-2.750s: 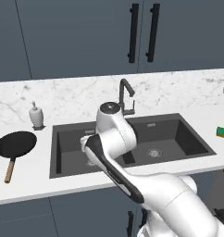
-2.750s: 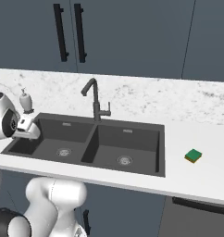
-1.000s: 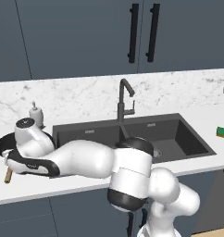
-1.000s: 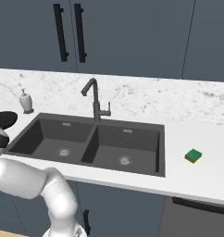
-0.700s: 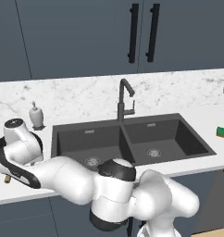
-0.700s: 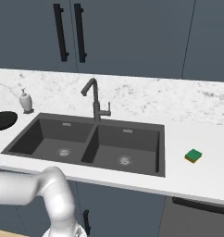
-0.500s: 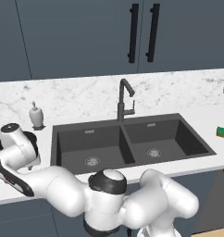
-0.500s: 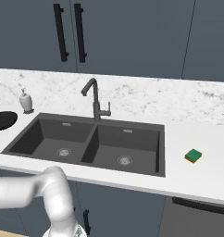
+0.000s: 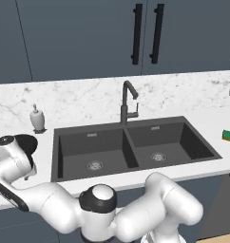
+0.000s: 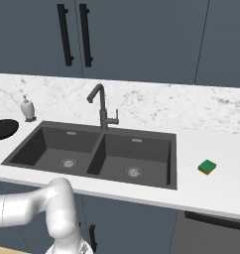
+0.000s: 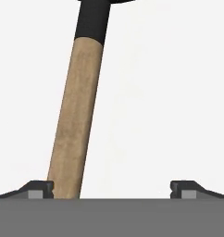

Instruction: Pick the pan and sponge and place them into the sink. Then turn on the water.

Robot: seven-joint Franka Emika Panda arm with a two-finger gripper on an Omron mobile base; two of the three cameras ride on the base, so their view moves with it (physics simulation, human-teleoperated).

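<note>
The pan (image 9: 27, 141) lies on the counter left of the sink (image 9: 69, 148), a black round dish partly behind my wrist; it also sits at the left edge as pan (image 10: 3, 129). Its wooden handle (image 11: 74, 115) runs up the hand view to the black neck. My gripper (image 11: 113, 190) is open just above the white counter. The handle passes between the fingertips, close beside the left fingertip (image 11: 40, 189), with a wide gap to the other one. The green sponge (image 10: 207, 167) rests on the counter right of the sink (image 10: 156, 154); it is also seen as sponge (image 9: 227, 135). The gooseneck faucet (image 9: 126, 102) shows no water.
A white soap dispenser (image 9: 37, 118) stands behind the pan near the wall. Dark cabinets hang above the marble counter (image 10: 211, 129). The counter's front edge runs just below the pan's handle. My arm curls low across the front of the sink.
My arm has swung from over the sink to the far left and come down over the pan's handle. Pan and sponge have not moved. The jaws stayed open.
</note>
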